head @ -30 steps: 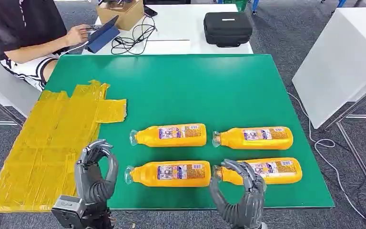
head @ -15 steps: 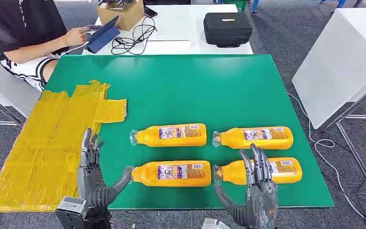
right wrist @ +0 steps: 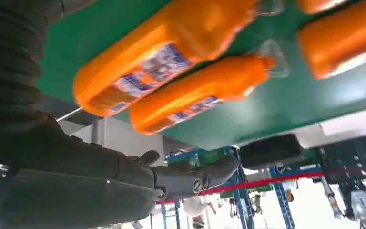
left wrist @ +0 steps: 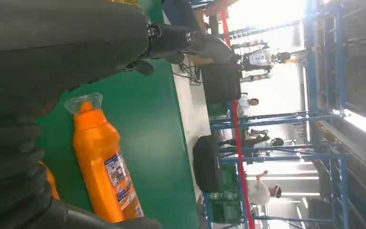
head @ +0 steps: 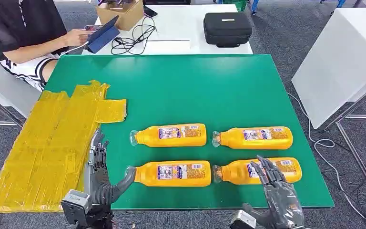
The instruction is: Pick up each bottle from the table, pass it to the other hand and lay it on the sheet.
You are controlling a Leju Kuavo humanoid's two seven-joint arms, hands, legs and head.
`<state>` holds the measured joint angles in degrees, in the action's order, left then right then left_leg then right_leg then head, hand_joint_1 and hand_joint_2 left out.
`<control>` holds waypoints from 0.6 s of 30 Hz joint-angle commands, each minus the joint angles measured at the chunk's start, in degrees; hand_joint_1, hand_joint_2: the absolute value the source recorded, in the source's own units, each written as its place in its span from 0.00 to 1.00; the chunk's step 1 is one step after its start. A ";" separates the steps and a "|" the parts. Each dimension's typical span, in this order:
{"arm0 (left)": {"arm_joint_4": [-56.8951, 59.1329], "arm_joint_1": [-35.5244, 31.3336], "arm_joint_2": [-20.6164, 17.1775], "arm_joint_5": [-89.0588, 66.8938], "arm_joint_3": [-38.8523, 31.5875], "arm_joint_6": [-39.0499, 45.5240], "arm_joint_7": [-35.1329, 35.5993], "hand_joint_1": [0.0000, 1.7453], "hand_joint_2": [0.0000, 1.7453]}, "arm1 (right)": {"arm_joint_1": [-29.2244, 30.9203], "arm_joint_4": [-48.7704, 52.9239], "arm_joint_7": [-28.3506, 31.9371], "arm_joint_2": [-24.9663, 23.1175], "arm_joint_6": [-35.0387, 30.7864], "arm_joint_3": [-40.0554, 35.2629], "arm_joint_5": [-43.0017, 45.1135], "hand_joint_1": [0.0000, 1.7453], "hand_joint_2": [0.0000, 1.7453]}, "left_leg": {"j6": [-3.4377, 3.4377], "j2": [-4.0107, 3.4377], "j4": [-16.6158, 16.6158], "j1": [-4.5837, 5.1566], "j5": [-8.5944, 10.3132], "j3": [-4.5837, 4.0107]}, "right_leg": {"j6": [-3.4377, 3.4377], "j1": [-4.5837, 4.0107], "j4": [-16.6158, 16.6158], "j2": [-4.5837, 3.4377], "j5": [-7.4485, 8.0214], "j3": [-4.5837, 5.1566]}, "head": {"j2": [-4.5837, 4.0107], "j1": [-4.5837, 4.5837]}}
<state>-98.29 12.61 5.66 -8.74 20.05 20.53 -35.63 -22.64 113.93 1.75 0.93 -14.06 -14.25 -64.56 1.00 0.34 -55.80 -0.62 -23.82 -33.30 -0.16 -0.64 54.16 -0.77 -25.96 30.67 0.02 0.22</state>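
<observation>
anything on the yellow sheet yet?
Nothing lies on the crinkled yellow sheet. All four orange plastic bottles rest on the green tabletop. The open left hand covers a small part of the sheet's near edge, so that part is unseen.

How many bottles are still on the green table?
4, lying in two rows: far left bottle, far right bottle, near left bottle, near right bottle. None on the yellow sheet.

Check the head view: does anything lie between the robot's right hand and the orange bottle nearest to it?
Nothing visible does. The right hand, fingers spread, hovers at the table's near edge, over the near-right orange bottle; bare green table surrounds them. The other bottles lie to the side and beyond.
</observation>
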 commanded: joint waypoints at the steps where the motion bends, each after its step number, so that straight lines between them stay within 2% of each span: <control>1: 8.60 -3.56 2.38 2.40 -4.65 -4.11 -0.03 0.00 1.00 | 1.93 -9.84 13.52 9.76 19.63 19.74 7.68 0.00 1.00 | 0.03 0.07 0.08 0.05 -0.04 0.21 | -0.11 0.05 -0.10 0.14 -0.05 -0.25 | 0.00 0.02; 3: 8.60 -3.56 2.38 2.40 -4.65 -4.11 -0.03 0.00 1.00 | 1.93 -9.84 13.52 9.76 19.63 19.74 7.68 0.00 1.00 | 0.03 0.01 0.15 0.04 -0.10 0.46 | -0.17 0.05 -0.21 0.11 -0.07 -0.50 | 0.00 0.02; 7: 8.40 -3.42 2.52 2.39 -4.70 -4.08 -0.07 0.00 1.00 | 1.75 -8.95 13.55 9.10 19.74 19.49 7.35 0.00 1.00 | 0.00 -0.01 0.09 0.04 -0.04 0.23 | -0.09 0.04 -0.10 0.05 -0.03 -0.25 | 0.00 0.02; 17: 15.82 -5.44 2.63 4.31 -4.19 -4.84 -0.20 0.00 1.00 | 4.39 -14.96 15.21 6.89 20.28 21.76 7.20 0.00 1.00 | 0.02 0.00 0.14 0.04 -0.09 0.47 | -0.17 0.04 -0.19 0.12 -0.07 -0.51 | 0.00 0.02; 18: 16.76 -5.45 2.40 5.12 -3.92 -4.78 -0.68 0.00 1.00 | 5.26 -16.98 15.14 6.75 20.59 22.14 6.31 0.00 1.00 | 0.01 -0.01 0.14 -0.01 -0.02 0.29 | -0.10 -0.01 -0.19 0.06 0.01 -0.33 | 0.00 0.00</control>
<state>-90.70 9.65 7.56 -5.46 17.18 15.67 -35.78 -20.73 106.18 16.66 9.62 6.19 5.68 -56.61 1.01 0.31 -55.81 -0.63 -23.82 -33.28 -0.18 -0.65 54.16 -0.78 -25.95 30.64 0.02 0.22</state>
